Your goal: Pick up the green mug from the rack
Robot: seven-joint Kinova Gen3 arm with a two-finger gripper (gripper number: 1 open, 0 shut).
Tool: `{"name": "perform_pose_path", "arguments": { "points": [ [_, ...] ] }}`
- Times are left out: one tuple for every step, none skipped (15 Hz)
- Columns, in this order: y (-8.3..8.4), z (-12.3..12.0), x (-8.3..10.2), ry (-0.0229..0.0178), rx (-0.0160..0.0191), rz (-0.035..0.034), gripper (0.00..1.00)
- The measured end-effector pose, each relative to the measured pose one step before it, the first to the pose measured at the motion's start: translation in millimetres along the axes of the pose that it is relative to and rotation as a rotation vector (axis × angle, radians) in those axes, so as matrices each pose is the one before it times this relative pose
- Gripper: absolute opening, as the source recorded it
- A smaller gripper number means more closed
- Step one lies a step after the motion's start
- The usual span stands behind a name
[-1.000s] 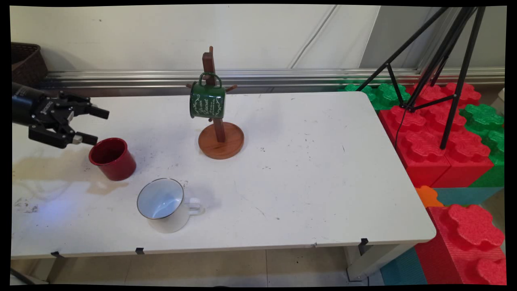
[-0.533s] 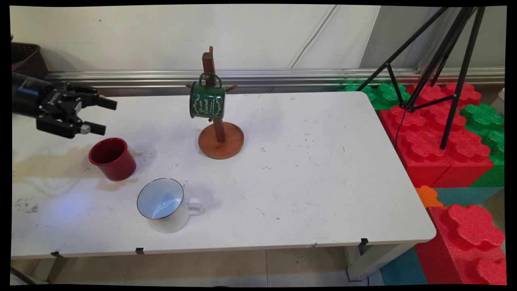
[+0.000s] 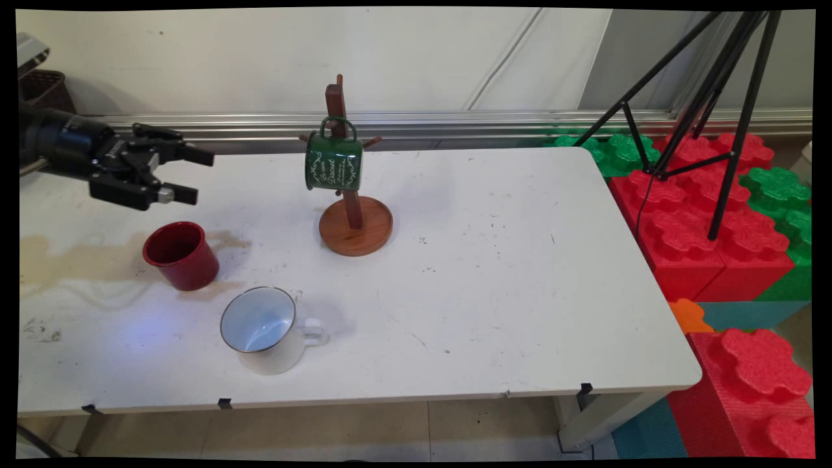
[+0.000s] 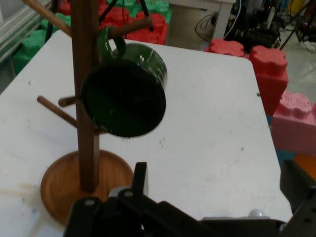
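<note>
My gripper (image 3: 195, 174) hangs open and empty above the table's left part, fingers pointing right toward the mug tree. A red cup (image 3: 181, 254) stands upright on the table below and slightly left of the fingertips, apart from them. A white enamel mug (image 3: 264, 329) stands upright nearer the front edge, handle to the right. A green mug (image 3: 333, 162) hangs by its handle on a peg of the wooden mug tree (image 3: 354, 223). In the hand view the green mug (image 4: 126, 94) and the tree's post (image 4: 86, 98) stand straight ahead, with my gripper (image 4: 217, 190) at the bottom.
A brownish stain (image 3: 71, 257) spreads on the table left of the red cup. A dark basket (image 3: 45, 91) sits at the back left. A black tripod (image 3: 708, 97) stands over red and green foam blocks (image 3: 708, 227) beside the table's right edge.
My gripper has risen and moved right, away from the red cup toward the mug tree, staying open. The cups and the hanging mug have not moved.
</note>
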Motion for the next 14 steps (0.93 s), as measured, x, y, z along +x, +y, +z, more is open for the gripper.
{"name": "perform_pose_path", "arguments": {
  "points": [
    [-1.13,4.94,1.66,0.00836,-0.00208,-0.00083,1.0],
    [-0.6,3.48,1.01,0.00497,-0.00228,-0.0003,1.0],
    [-0.98,5.36,1.33,0.00615,-0.00327,0.0,1.0],
    [-1.09,6.7,1.25,0.00493,-0.00462,0.00091,1.0],
    [-1.33,6.88,1.38,0.00514,-0.00475,0.0015,1.0],
    [-2.14,8.74,1.61,0.00482,-0.00546,0.00297,1.0],
    [-1.81,6.74,1.16,0.00326,-0.00378,0.00199,1.0],
    [-2.01,6.72,1.12,0.00323,-0.00249,0.00167,1.0],
    [-2.26,7.08,0.98,0.00304,-0.00183,0.00031,1.0],
    [-2.18,6.19,0.66,0.00221,-0.00108,-0.00018,1.0],
    [-2.39,6.12,0.58,0.00265,-0.00019,-0.0005,1.0],
    [-1.68,4.19,0.22,0.00156,-0.0004,-0.00066,1.0],
    [-1.78,4.22,0.19,0.00135,-0.00051,-0.00051,1.0],
    [-2.44,6.01,0.0,0.0013,-0.00095,-0.00072,1.0]
  ]
}}
